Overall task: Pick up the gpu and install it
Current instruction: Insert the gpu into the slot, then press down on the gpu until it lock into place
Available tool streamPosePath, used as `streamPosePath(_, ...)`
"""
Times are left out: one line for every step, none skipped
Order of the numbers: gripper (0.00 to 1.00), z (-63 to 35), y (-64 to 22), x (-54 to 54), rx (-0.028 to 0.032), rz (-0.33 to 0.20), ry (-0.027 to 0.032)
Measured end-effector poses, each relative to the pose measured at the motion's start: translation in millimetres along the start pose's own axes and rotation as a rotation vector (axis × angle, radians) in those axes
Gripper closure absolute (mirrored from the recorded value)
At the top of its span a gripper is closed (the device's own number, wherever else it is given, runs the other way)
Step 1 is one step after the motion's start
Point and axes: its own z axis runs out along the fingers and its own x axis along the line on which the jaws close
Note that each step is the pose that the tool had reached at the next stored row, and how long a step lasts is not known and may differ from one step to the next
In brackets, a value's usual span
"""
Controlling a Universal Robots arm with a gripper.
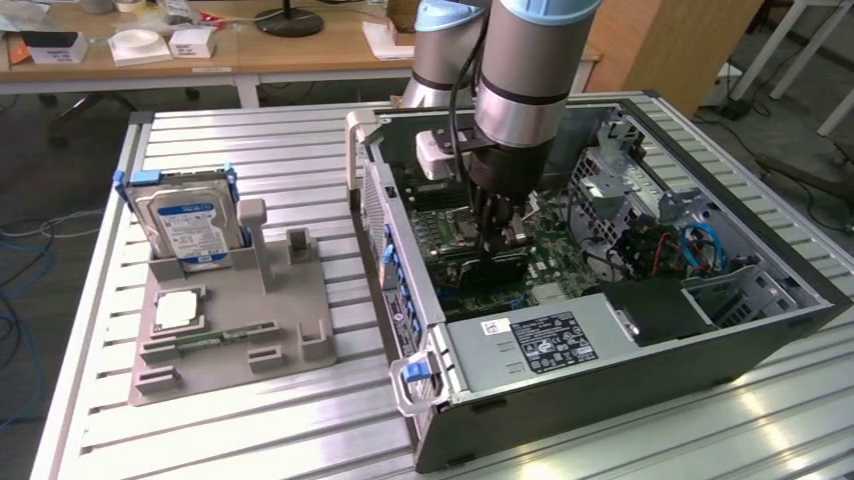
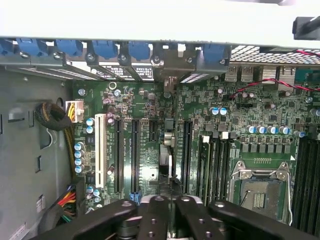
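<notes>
now my hand (image 1: pixel 501 238) down inside open computer case (image 1: pixel 747 330), pinching gpu (image 2: pixel 166 150) edge-on over green motherboard (image 2: pixel 250 125), among its black slots (image 2: pixel 135 155).

Slatted metal table (image 1: pixel 267 150); open computer case (image 1: pixel 641 390), grey parts holder (image 1: pixel 254 330) resting on it

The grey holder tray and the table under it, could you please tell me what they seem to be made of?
The holder tray looks like matte grey plastic, possibly printed: dull, even colour, no glare. The table looks like bare aluminium: silvery slotted strips with soft reflections.
</notes>
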Motion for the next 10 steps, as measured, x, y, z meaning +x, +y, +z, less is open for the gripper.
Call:
streamPosePath(0.86, 0.0, 0.0, 0.0, 0.0000, 0.000, 0.0000)
streamPosePath(0.90, 0.0, 0.0, 0.0, 0.0000, 0.000, 0.0000)
streamPosePath(0.90, 0.0, 0.0, 0.0, 0.0000, 0.000, -0.0001)
streamPosePath(0.90, 0.0, 0.0, 0.0, 0.0000, 0.000, 0.0000)
streamPosePath(0.90, 0.0, 0.0, 0.0, 0.0000, 0.000, 0.0000)
streamPosePath(0.90, 0.0, 0.0, 0.0, 0.0000, 0.000, 0.0000)
streamPosePath(0.90, 0.0, 0.0, 0.0, 0.0000, 0.000, 0.0000)
streamPosePath(0.90, 0.0, 0.0, 0.0, 0.0000, 0.000, 0.0000)
streamPosePath(0.90, 0.0, 0.0, 0.0, 0.0000, 0.000, -0.0001)
streamPosePath(0.90, 0.0, 0.0, 0.0, 0.0000, 0.000, 0.0000)
